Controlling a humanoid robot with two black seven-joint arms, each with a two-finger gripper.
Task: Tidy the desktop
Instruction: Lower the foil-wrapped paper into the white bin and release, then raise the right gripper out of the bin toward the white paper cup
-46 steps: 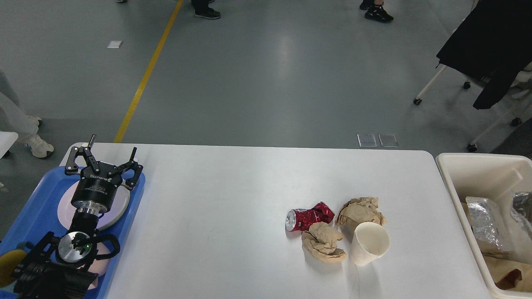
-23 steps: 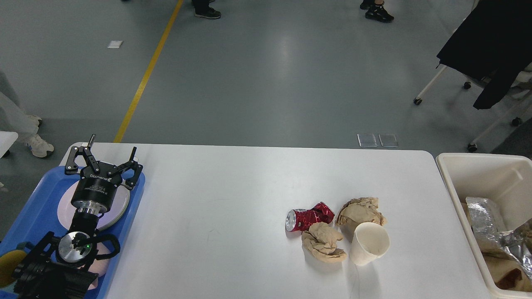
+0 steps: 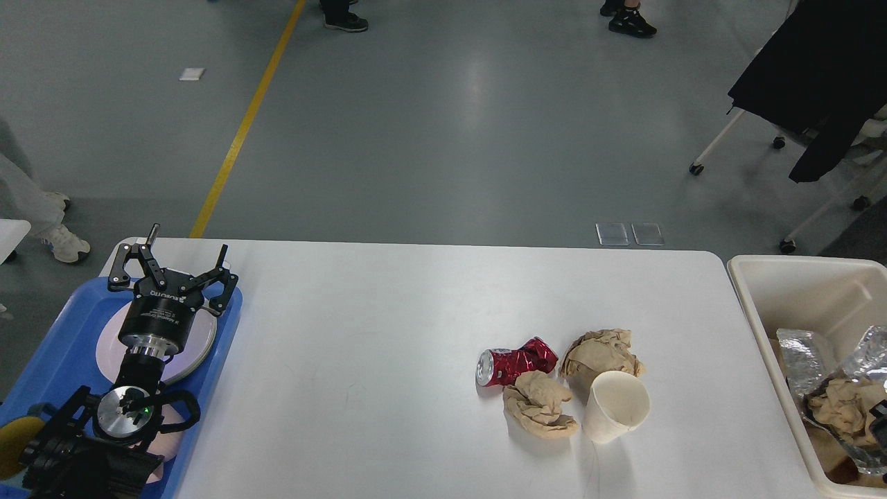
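The white desktop (image 3: 388,346) carries a cluster of litter right of centre: a crushed red can (image 3: 516,362), two crumpled brown paper balls (image 3: 539,412) (image 3: 600,351), and a white paper cup (image 3: 617,406) standing upright. My left gripper (image 3: 186,249) is open and empty, hovering over the blue tray (image 3: 62,333) at the far left. A dark sliver of my right gripper (image 3: 880,419) shows at the right frame edge, inside the bin and touching a brown paper wad (image 3: 840,409). Its fingers cannot be told apart.
The blue tray holds a white plate (image 3: 197,343) under my left arm and a yellow item (image 3: 10,443) at its near corner. The cream bin (image 3: 776,277) beside the table's right end contains crumpled silver foil (image 3: 797,346) and brown paper. A wheeled chair with a black coat (image 3: 811,76) stands behind it.
Inside the bin the foil has shifted, and a brown paper wad has appeared on it with a dark gripper part at the right edge. The left arm and table litter stayed put.
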